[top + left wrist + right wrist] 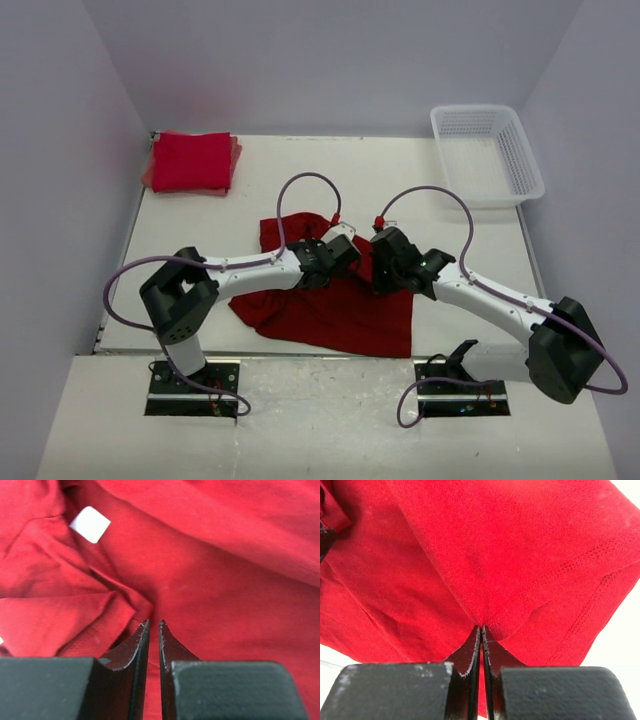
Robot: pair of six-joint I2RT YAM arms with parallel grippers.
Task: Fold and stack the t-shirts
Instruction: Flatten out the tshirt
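Pinching a fold of the crimson t-shirt (445, 555), the right gripper (481, 627) is clamping tight; the left gripper (154, 623) is showing a slit between its jaws, holding cloth or not I cannot tell. The shirt is lying rumpled, nearer than the folded stack (192, 162) and to its right. Flattening seems underway, and it is needing a sure left grip next.

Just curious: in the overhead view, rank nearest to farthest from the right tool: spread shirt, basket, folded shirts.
1. Spread crimson t-shirt, pinched in the right tool.
2. White lattice basket, far right corner.
3. Folded red t-shirts, far left corner.
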